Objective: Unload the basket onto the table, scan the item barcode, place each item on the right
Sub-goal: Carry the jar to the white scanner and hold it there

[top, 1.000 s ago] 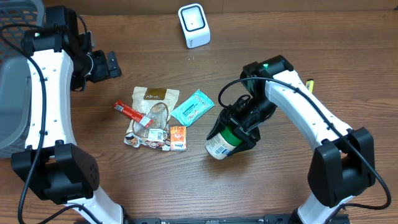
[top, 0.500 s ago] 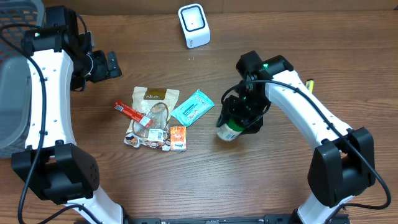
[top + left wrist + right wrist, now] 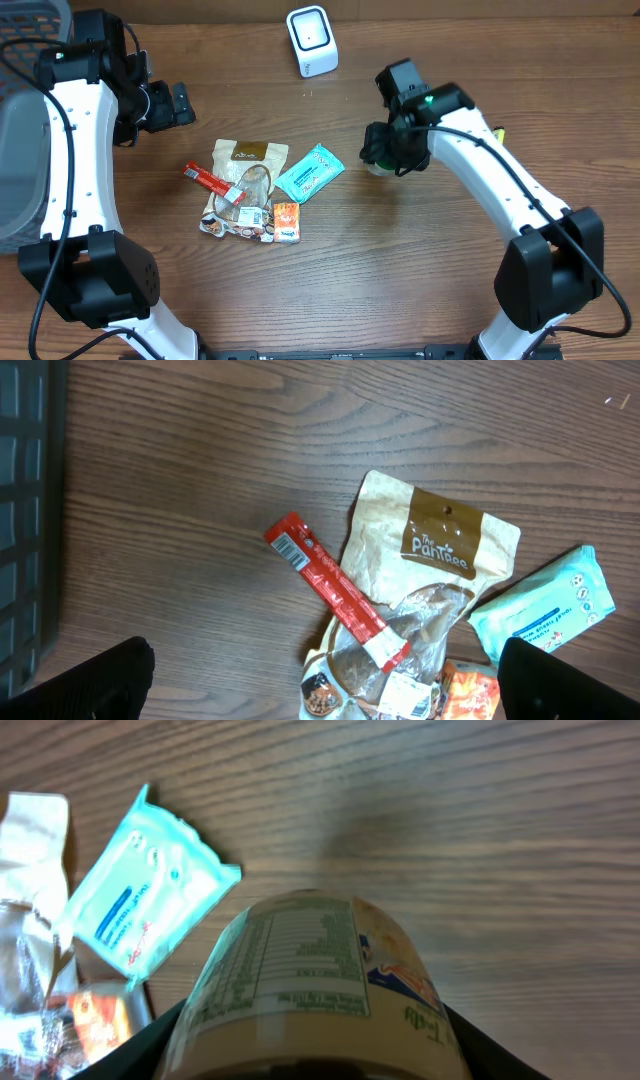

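Observation:
My right gripper (image 3: 392, 150) is shut on a cream-labelled jar (image 3: 315, 970), held above the table right of centre. In the overhead view only a pale edge of the jar (image 3: 376, 166) shows under the wrist. The right wrist view shows its nutrition panel facing up between my fingers (image 3: 150, 1045); no barcode shows. The white scanner (image 3: 312, 40) stands at the back centre, apart from the jar. My left gripper (image 3: 178, 103) hangs open and empty at the back left, its fingertips (image 3: 100, 680) wide apart over the packets.
A brown pouch (image 3: 246, 160), a red stick pack (image 3: 212, 183), a teal wipes packet (image 3: 310, 172) and an orange sachet (image 3: 286, 221) lie left of centre. A grey basket (image 3: 20, 150) sits at the left edge. A small yellow object (image 3: 497, 134) lies by the right arm.
The right arm carried the jar down and back toward the scanner, turning it. The left arm has not moved.

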